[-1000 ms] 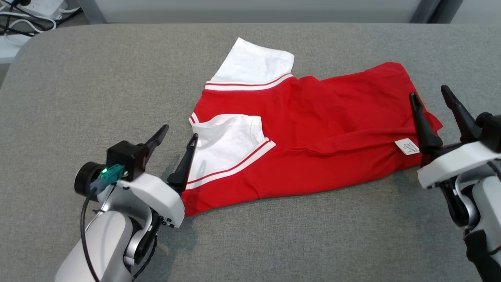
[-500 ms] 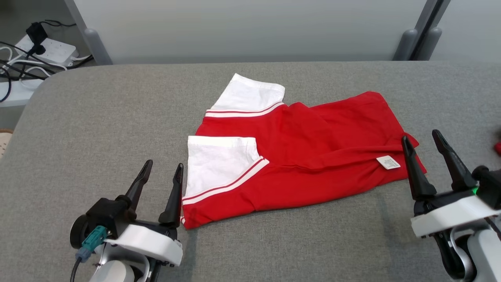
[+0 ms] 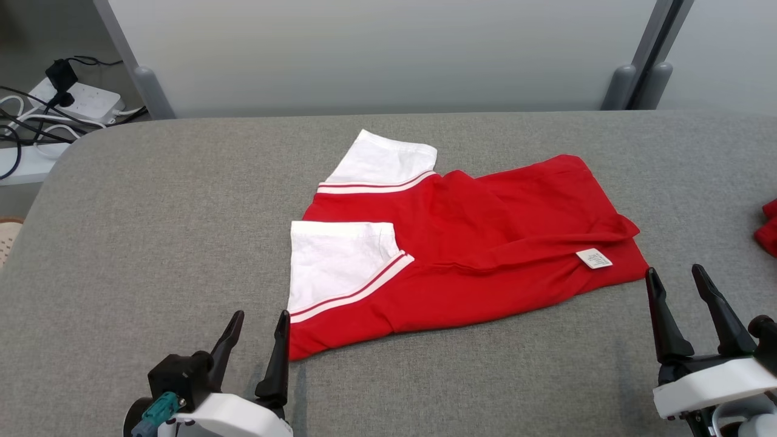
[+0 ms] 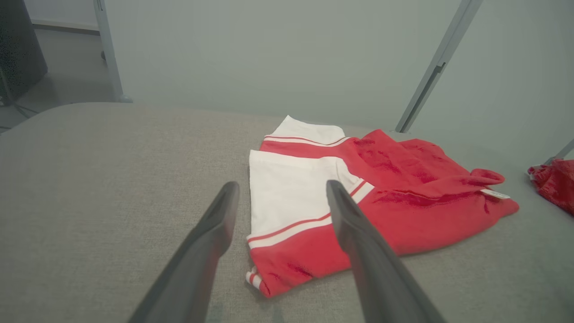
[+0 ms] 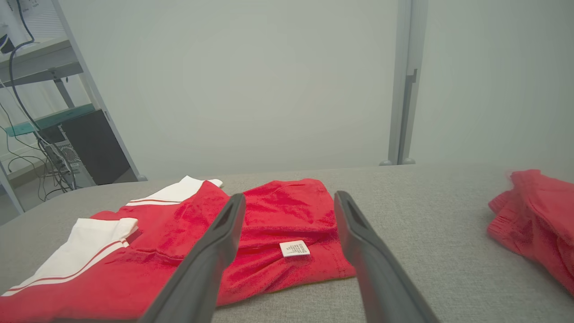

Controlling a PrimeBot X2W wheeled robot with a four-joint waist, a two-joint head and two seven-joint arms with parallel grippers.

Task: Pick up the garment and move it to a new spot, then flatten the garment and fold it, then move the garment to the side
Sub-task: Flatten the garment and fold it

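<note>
A: Closest in?
B: Left gripper (image 3: pixel 261 315), just short of the near-left corner of the garment (image 3: pixel 485 243) — fingers spread wide, nothing between them, clear of the cloth.
A: And at the other end?
B: Right gripper (image 3: pixel 674 270), just off the garment's near-right corner. Fingers likewise apart, gripping nothing.
A: The garment itself?
B: Red shirt with white sleeves, folded over on itself, lying about mid-way across the grey padded table (image 3: pixel 152 212). Mostly flat, with wrinkles and a raised fold toward its right end.
A: Details, working back?
B: Near sleeve (image 3: pixel 334 261) laid over the red body, white with red-and-white trim. Care label (image 3: pixel 594 259) face up at the garment's right end, close to the right gripper. Far sleeve (image 3: pixel 382 161) poking out past the garment's back edge.
A: Anything else resting on the table?
B: A second bunch of red cloth (image 3: pixel 768 227) — crumpled, well apart to the garment's right.
A: Further back?
B: Behind the garment, past the table's far edge, a pale partition (image 3: pixel 376 54) on grey posts. Far off to the garment's left and lower down, a white power strip (image 3: pixel 85 97) with black and white cables.
</note>
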